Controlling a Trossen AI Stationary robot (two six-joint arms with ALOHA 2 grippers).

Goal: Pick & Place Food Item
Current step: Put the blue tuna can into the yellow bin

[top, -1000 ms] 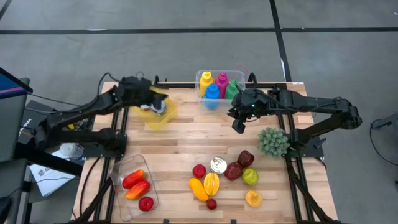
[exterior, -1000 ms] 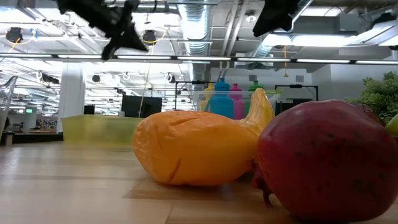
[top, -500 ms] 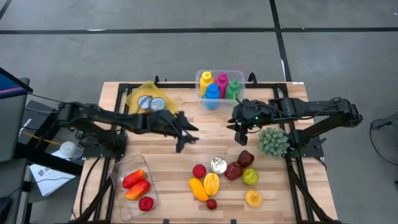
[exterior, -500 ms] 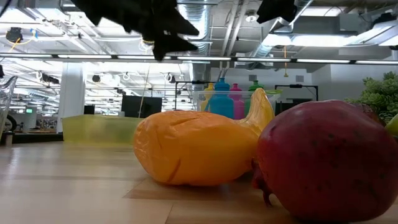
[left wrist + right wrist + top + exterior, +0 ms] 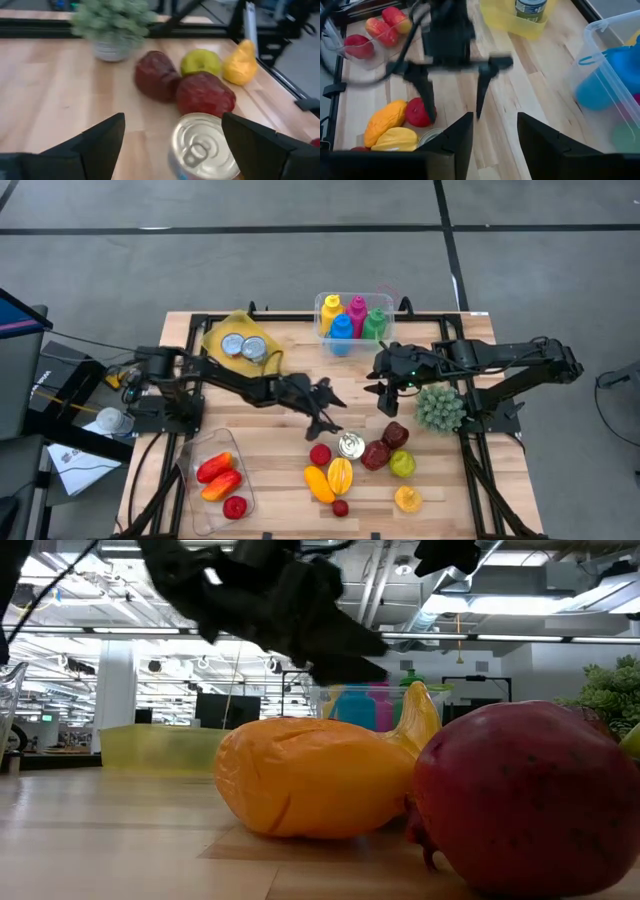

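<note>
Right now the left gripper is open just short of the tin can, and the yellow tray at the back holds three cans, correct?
Not quite. The high view shows two cans in the yellow tray, not three. The rest holds: the left gripper is open just short of the tin can.

left claw [image 5: 327,412]: spread wide, mid-table | right claw [image 5: 387,392]: parted, hovering

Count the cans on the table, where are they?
3. Two cans stand in the yellow tray at the back left; one can stands among the fruit, near the left gripper. More could be hidden.
</note>
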